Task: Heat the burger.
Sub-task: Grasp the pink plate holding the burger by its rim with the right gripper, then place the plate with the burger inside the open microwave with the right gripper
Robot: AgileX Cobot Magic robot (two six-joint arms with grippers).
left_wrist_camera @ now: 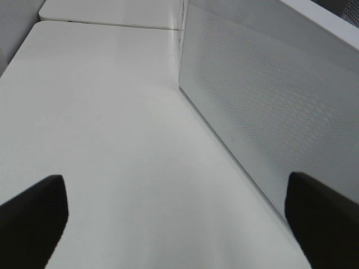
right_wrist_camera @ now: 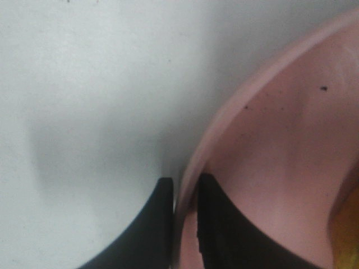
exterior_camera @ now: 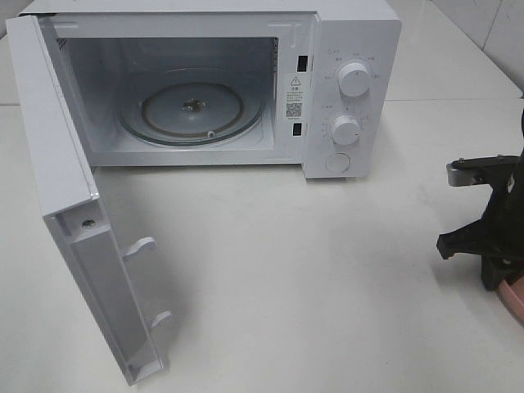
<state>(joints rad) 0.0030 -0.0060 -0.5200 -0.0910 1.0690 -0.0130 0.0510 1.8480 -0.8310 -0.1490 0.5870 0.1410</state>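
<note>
Pinching one pink plate [right_wrist_camera: 280, 140] by its rim, the right gripper [right_wrist_camera: 185, 182] clamps; the left gripper [left_wrist_camera: 175, 185] gapes empty.

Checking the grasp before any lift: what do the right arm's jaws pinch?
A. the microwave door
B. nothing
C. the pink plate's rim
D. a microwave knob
C: the right gripper sits with one jaw outside and one inside the rim of the pink plate.
</note>
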